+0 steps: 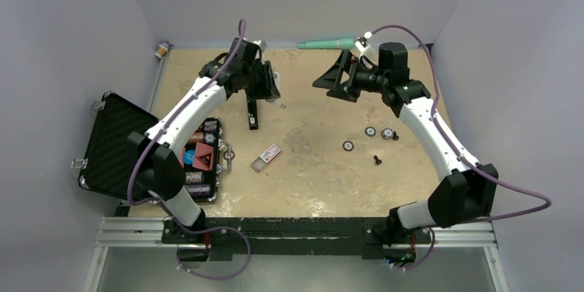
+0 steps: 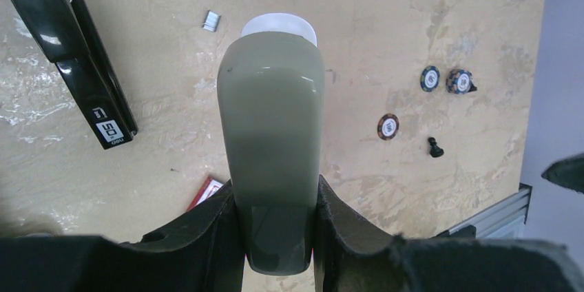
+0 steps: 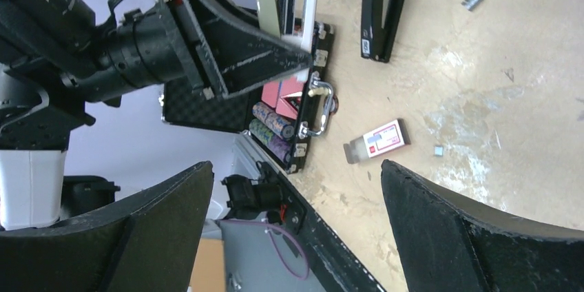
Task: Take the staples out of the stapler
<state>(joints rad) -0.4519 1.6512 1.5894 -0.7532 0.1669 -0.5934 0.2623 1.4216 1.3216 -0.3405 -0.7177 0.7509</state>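
left gripper pinching pale green stapler; right gripper spread, empty. staples lie near black stapler; likely mostly unloaded. next: set stapler down gently.

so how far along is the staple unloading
Done, apparently: a short piece of staples lies loose near the black stapler. In hand: the left gripper clamps a pale green stapler; the right gripper is open, empty. Left: unclear whether the stapler holds more.
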